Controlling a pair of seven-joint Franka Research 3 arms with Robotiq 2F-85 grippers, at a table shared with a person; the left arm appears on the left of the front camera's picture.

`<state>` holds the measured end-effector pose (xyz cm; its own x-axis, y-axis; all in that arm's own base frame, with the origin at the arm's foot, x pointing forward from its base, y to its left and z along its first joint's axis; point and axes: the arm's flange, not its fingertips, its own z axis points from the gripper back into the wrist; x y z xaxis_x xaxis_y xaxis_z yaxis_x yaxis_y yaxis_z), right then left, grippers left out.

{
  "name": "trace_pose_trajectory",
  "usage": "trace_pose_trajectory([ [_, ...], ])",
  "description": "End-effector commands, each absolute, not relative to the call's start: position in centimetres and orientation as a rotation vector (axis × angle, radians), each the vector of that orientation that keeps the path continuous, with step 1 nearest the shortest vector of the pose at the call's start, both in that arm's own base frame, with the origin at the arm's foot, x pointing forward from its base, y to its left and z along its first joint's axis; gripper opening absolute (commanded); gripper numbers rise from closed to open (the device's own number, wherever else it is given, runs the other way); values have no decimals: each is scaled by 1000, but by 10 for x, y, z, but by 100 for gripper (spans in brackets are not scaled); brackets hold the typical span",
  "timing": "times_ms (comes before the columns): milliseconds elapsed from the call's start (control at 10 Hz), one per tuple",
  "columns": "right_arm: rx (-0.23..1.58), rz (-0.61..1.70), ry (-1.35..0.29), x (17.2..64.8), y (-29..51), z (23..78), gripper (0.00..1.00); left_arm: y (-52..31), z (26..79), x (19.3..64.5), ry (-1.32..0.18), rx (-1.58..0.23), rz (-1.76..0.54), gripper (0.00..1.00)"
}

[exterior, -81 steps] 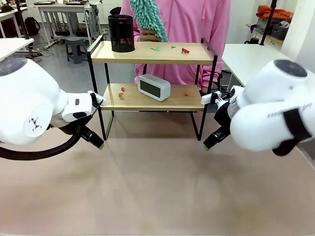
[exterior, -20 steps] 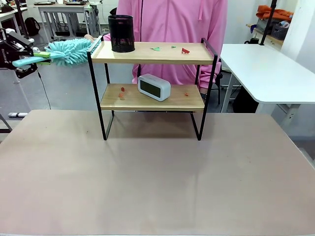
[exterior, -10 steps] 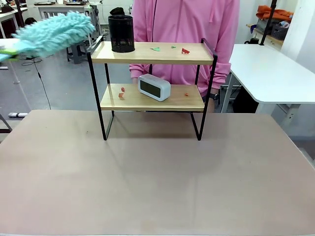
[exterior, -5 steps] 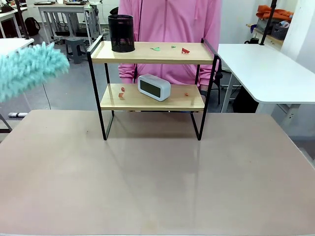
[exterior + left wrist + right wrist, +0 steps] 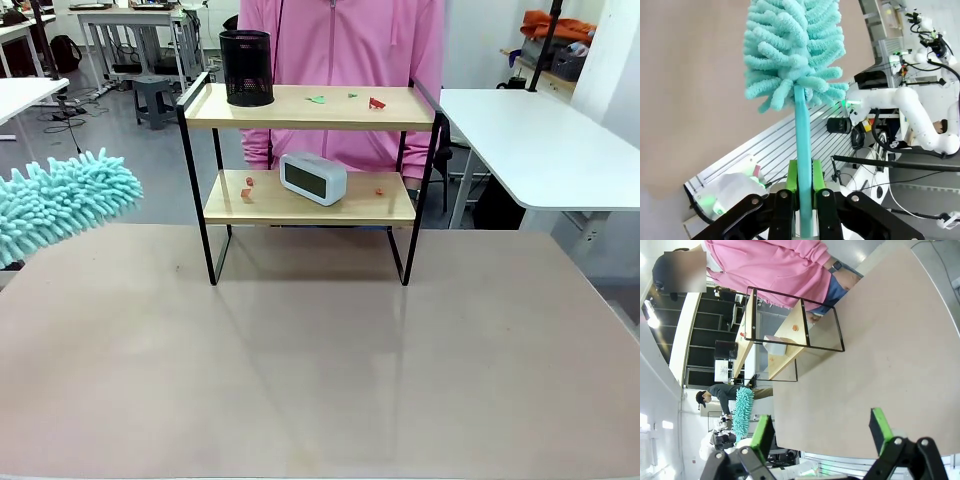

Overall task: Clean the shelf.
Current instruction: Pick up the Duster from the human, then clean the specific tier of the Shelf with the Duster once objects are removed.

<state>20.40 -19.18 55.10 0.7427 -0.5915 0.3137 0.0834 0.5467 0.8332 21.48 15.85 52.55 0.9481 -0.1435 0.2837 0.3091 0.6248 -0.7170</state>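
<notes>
- The left gripper (image 5: 802,186) is clamped on the handle (image 5: 802,130) of a turquoise duster (image 5: 65,200), with a green pad pressed flat on each side (a centred hold, by the look of it).
- The right gripper (image 5: 821,432) hangs with its jaws wide apart, holding nothing.
- The shelf (image 5: 290,108) stands at the far middle of the table (image 5: 320,380), just in front of a person (image 5: 340,40). The fluffy head is off at the table's left edge, well apart from it.
- Likely step: carry the head over to the top board, coming in level with it and above the frame rail.
- A black cup (image 5: 246,67) sits at that left end, so begin the sweep just past it, towards the small scraps (image 5: 376,102).
- Sweep lightly, since the shelf looks light and may shift.
- The lower board holds a clock (image 5: 313,177) and more bits, so work around the clock.
</notes>
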Motion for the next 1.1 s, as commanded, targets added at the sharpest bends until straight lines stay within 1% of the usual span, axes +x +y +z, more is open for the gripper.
trace_pose_trajectory([
  [0, 930, -410, -650, 205, -192, 552, 100, 162, 535, 218, -225, -894, -247, 0],
  [1000, 930, -410, -650, 205, -192, 552, 100, 162, 535, 218, -225, -894, -247, 0],
])
